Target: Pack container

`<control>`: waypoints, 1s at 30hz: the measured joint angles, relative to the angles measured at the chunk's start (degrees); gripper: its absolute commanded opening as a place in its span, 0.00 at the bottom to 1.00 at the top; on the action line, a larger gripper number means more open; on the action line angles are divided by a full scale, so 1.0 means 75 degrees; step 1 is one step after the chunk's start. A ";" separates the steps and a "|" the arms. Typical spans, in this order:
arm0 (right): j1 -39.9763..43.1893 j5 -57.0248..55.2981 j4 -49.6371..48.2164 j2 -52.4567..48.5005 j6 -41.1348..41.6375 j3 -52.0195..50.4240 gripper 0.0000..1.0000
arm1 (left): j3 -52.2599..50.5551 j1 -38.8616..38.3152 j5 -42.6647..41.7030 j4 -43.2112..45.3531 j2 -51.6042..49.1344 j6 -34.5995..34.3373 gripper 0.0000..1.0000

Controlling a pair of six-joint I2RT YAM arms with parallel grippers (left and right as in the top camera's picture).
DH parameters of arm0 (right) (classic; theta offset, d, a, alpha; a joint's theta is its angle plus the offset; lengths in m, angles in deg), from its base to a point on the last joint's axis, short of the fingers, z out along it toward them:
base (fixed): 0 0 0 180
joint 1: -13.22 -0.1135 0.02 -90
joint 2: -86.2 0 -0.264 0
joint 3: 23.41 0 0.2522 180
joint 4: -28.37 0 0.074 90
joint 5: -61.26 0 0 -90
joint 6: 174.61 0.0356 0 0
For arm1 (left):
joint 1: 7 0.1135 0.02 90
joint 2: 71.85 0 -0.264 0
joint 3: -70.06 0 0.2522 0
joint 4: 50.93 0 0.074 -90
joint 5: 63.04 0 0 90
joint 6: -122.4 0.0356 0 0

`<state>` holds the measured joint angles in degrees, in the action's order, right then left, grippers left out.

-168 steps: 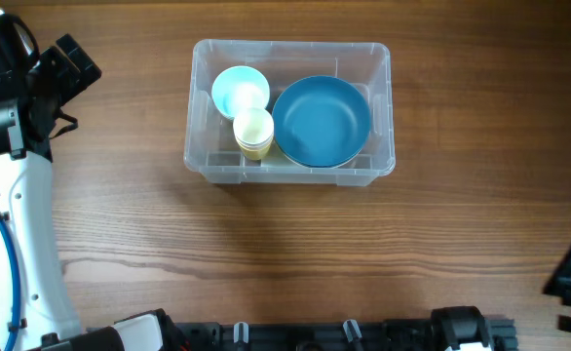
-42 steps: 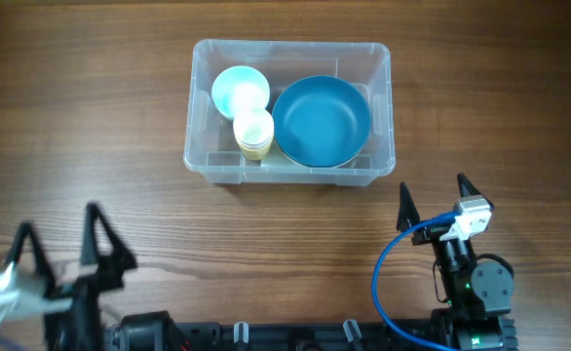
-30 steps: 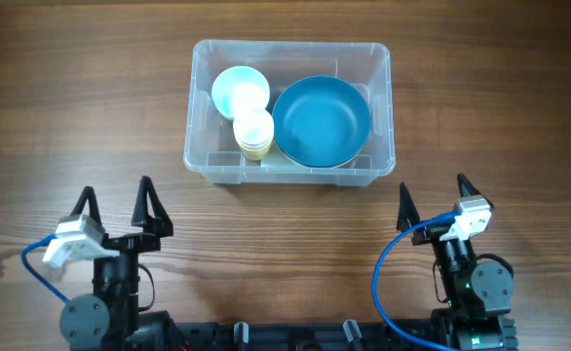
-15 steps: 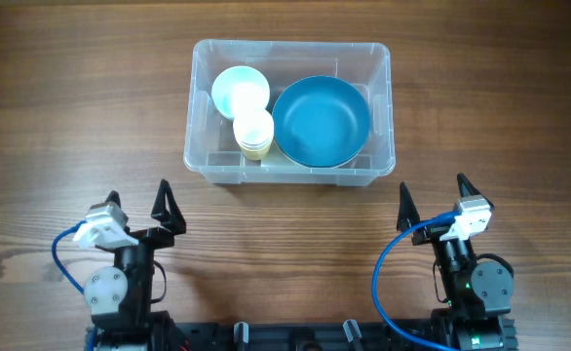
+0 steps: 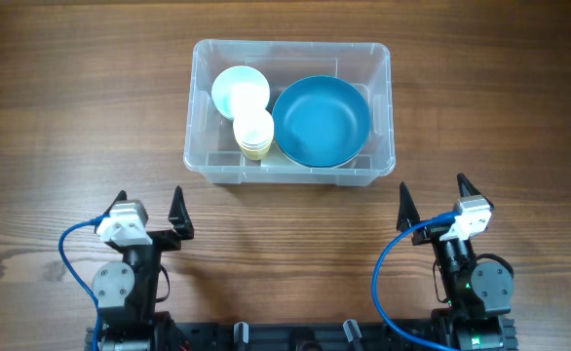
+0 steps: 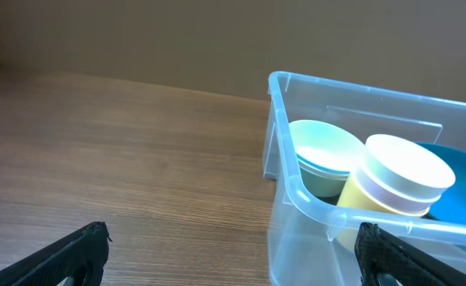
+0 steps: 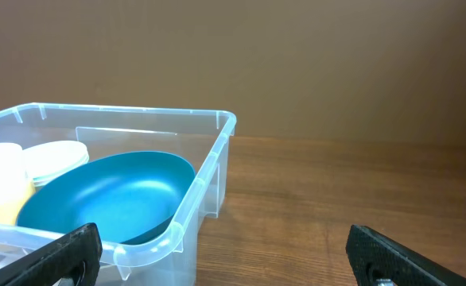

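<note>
The clear plastic container stands at the back middle of the table. In it lie a large blue bowl, a pale blue small bowl and a stack of yellow cups. My left gripper is open and empty near the front left, short of the container. My right gripper is open and empty near the front right. In the left wrist view the container's near left corner, the pale bowl and the cups show beyond the open gripper. The right wrist view shows the container's right end and the blue bowl beyond the open gripper.
Bare brown wooden table lies between the container and both grippers. Blue cables loop beside each arm base at the front edge.
My left arm has swung from the far left down to the front left and shifted right into place. The right arm came in at the front right and has since stayed still. The container's contents are unchanged.
</note>
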<state>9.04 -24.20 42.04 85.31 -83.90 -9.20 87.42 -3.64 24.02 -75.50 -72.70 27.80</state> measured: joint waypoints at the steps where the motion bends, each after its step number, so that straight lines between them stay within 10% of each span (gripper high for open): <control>1: 0.0000 0.0000 0.0000 0.0000 0.0000 0.0000 1.00 | 0.0000 0.0000 0.0000 -0.0003 0.0000 0.0085 1.00; 30: 0.0000 0.0000 0.0000 0.0000 0.0000 0.0000 1.00 | 0.0000 0.0000 0.0000 0.0000 0.0000 0.0323 1.00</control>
<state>9.04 -24.20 42.04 85.31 -83.90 -9.20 87.42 -3.64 24.02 -75.50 -72.70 30.23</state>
